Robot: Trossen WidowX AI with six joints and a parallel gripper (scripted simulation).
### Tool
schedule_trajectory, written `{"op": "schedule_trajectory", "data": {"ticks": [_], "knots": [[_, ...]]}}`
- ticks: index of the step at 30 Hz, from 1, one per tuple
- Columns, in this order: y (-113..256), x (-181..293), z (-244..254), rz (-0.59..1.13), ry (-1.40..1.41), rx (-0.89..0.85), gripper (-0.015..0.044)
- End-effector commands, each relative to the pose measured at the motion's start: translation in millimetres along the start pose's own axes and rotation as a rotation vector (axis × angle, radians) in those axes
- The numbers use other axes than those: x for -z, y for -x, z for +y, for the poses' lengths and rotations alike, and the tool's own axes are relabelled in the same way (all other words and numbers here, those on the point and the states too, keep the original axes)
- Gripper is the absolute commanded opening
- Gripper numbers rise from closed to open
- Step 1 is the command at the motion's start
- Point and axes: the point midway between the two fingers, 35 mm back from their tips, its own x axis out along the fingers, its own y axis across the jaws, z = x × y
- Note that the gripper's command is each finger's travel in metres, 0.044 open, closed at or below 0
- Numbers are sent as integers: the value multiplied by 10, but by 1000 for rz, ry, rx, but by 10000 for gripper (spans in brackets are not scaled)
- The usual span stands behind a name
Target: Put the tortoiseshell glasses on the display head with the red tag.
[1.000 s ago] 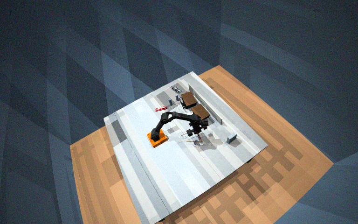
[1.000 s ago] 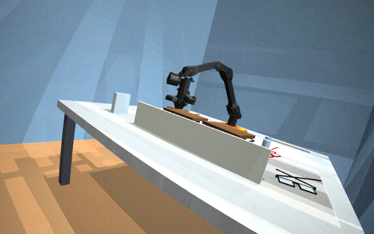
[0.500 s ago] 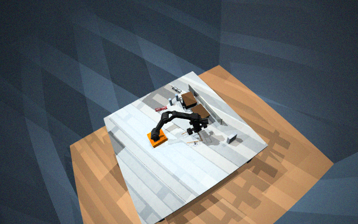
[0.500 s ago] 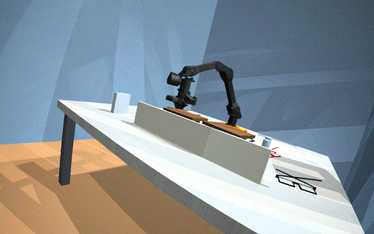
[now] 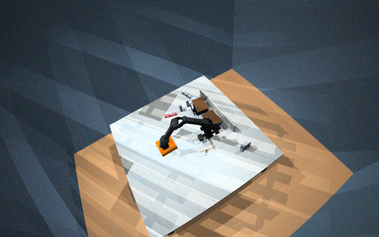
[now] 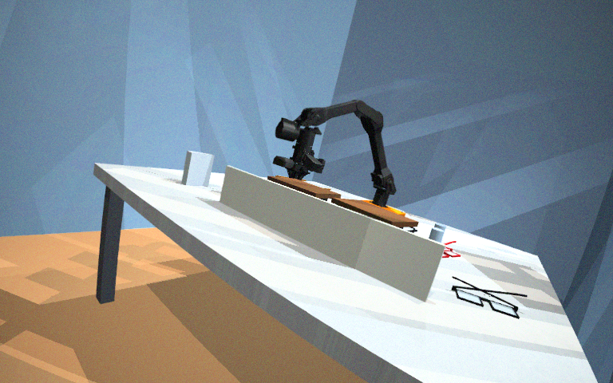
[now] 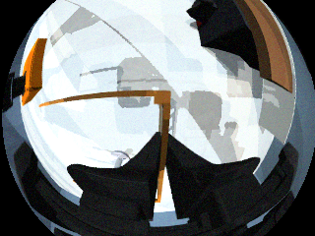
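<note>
The tortoiseshell glasses [image 5: 212,143] [image 7: 164,115] are orange-brown. My gripper [image 5: 208,138] [image 6: 297,177] [image 7: 161,136] is shut on their front frame. In the wrist view one temple reaches left from the frame's upper corner. The glasses are hidden in the exterior view. The nearer display head is black with a brown top [image 5: 212,116] [image 6: 300,186] [image 7: 277,49]; it stands beyond the gripper, apart from the glasses. A tiny red spot [image 7: 199,23] shows on its front in the wrist view, possibly the tag. The other head [image 5: 200,104] [image 6: 375,211] wears black glasses.
A low pale wall [image 5: 219,111] [image 6: 289,221] runs behind both heads. A grey block [image 5: 245,146] [image 6: 197,168] stands off one end. Two grey posts [image 5: 180,108], red glasses [image 5: 170,115] [image 6: 451,253] and black glasses [image 5: 186,94] [image 6: 485,299] lie toward the other side.
</note>
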Motion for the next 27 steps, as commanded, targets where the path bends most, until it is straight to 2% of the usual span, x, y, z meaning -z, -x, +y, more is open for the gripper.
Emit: {"op": "schedule_trajectory", "data": {"ticks": [1,27], "knots": [[-4,-43,-1,-6,-3,-3,0],[-4,-13,-5,-5,-3,-3,0]]}}
